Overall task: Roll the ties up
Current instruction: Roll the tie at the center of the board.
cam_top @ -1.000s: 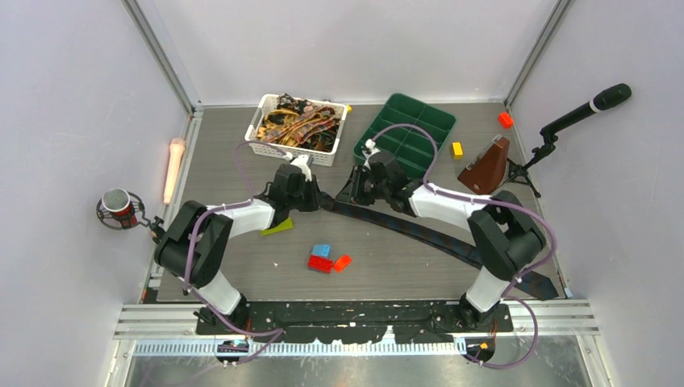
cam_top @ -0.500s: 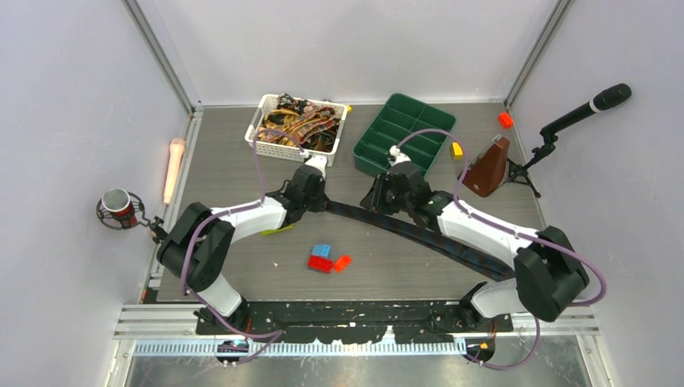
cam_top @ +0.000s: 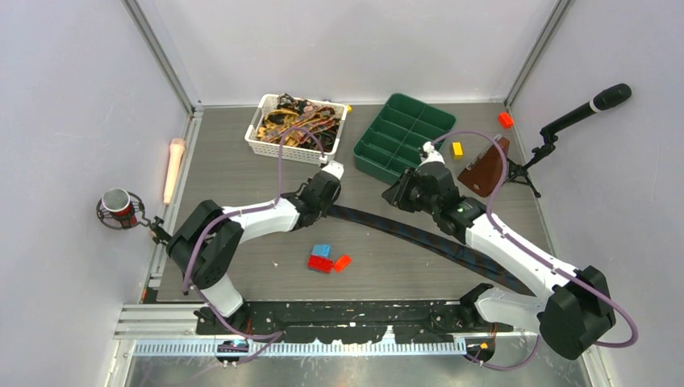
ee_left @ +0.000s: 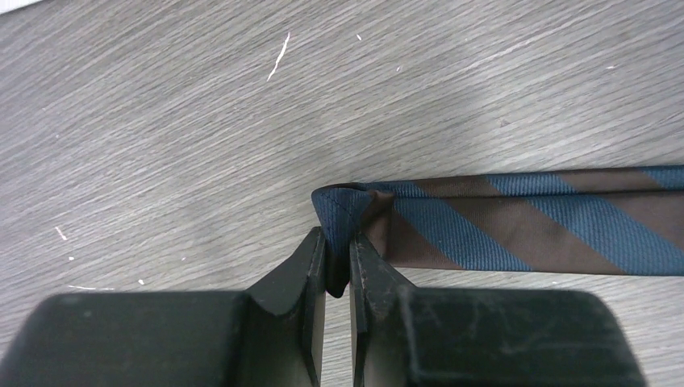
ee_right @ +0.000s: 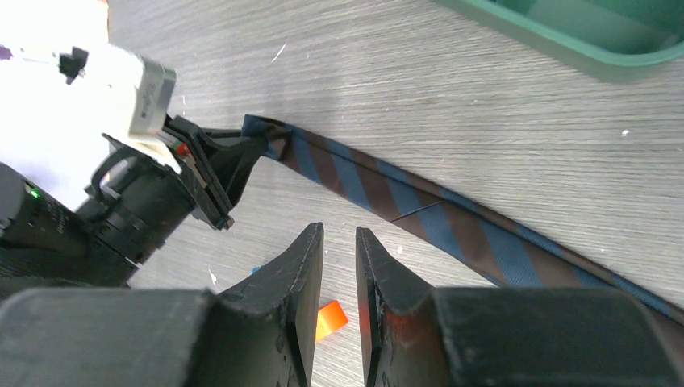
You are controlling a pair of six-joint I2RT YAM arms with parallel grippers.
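Observation:
A dark navy tie with brown diagonal stripes point(cam_top: 435, 238) lies diagonally across the table, from the centre to the near right edge. My left gripper point(cam_top: 329, 208) is low on the table and shut on the tie's folded-over narrow end; the left wrist view shows the fabric point(ee_left: 516, 230) pinched between the left gripper's point(ee_left: 339, 242) jaws. My right gripper point(cam_top: 395, 193) hovers above the table beside the tie point(ee_right: 419, 210); its jaws stand a narrow gap apart with nothing between them point(ee_right: 339, 238). More patterned ties point(cam_top: 297, 125) fill a white basket point(cam_top: 266, 149).
A green divided tray point(cam_top: 367, 165) stands at the back centre-right. Blue point(cam_top: 321, 251), red point(cam_top: 319, 264) and orange point(cam_top: 343, 262) bricks lie near the front of the tie. A yellow brick point(cam_top: 457, 149), a brown wedge-shaped object point(cam_top: 484, 167) and a microphone stand point(cam_top: 581, 113) are at the right.
My left gripper has turned almost on the spot with the tie's end in it. My right gripper has left the tie's end and moved right and up, its arm stretching out.

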